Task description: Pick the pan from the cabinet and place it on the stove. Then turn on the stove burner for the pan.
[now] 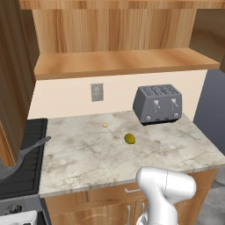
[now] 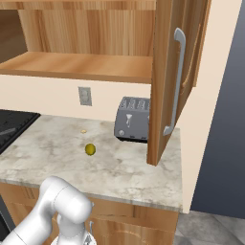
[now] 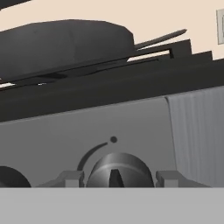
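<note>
The dark grey pan (image 3: 65, 43) rests on the black stove (image 3: 109, 87), its thin handle (image 3: 162, 37) pointing right; from the left base it lies at the picture's left edge (image 1: 26, 154). In the hand view my gripper (image 3: 118, 179) faces the stove's grey front panel (image 3: 87, 127). A round dark knob (image 3: 117, 168) sits between its two fingertips (image 3: 72, 178), one on each side. Thin gaps still show between tips and knob, so the jaws stand open around it. The wooden cabinet (image 1: 123, 61) above the counter is open, with its door (image 2: 165, 72) swung out.
A grey toaster (image 1: 158, 104) stands at the back of the marble counter (image 1: 88, 162), and a small olive-green fruit (image 1: 129, 139) lies mid-counter. A wall outlet (image 1: 97, 92) is behind. Part of another knob (image 3: 11, 177) shows to the left on the panel.
</note>
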You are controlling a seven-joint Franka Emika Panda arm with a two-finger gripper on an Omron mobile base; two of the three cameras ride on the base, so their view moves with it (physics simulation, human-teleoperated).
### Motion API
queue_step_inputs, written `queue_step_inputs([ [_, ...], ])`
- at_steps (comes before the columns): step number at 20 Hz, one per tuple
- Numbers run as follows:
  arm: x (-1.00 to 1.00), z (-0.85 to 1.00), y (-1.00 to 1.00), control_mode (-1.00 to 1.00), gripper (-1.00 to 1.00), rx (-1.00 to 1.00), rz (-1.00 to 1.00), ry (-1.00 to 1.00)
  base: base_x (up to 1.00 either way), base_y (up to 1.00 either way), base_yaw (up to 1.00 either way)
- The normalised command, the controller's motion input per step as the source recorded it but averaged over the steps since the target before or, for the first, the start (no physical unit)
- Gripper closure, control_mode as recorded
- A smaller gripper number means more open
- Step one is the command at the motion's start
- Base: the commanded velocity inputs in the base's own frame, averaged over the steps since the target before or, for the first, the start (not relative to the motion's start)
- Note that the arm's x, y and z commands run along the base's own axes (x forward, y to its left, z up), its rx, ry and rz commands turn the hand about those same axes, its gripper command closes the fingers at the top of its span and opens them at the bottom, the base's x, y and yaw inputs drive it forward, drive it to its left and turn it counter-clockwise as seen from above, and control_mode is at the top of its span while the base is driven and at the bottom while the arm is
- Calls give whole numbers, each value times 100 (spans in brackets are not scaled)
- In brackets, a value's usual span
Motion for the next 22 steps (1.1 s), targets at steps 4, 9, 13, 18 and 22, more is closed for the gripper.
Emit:
queue_step_inputs([
  [4, 0, 0, 0, -100, 100, -4, 0, 0, 0, 0, 0],
  [9, -4, 3, 0, -100, 100, -16, 0, 2, 0, 0, 0],
  [13, -13, 4, 0, -100, 100, -23, 0, 1, 0, 0, 0],
  [18, -18, 1, 0, -100, 100, -23, 0, 0, 0, 0, 0],
  [22, -23, 0, 0, -100, 100, -22, 0, 0, 0, 0, 0],
])
